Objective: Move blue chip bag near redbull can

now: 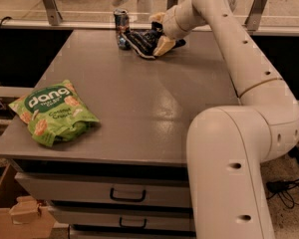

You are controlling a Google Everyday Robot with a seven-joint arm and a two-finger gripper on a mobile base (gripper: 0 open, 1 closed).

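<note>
The blue chip bag (143,42) is a dark navy foil bag lying at the far end of the grey table (134,108), just right of the redbull can (121,28). The can stands upright, slim, blue and silver, almost touching the bag's left end. My gripper (160,38) reaches in from the right at the far end of the arm and is open over the bag's right part, with one pale finger (164,46) over the bag.
A larger bright green "dang" bag (52,112) lies near the table's front left corner. Drawers (124,195) sit under the front edge. A cardboard box (15,213) stands on the floor at the lower left. A rail with metal posts (49,4) runs behind the table.
</note>
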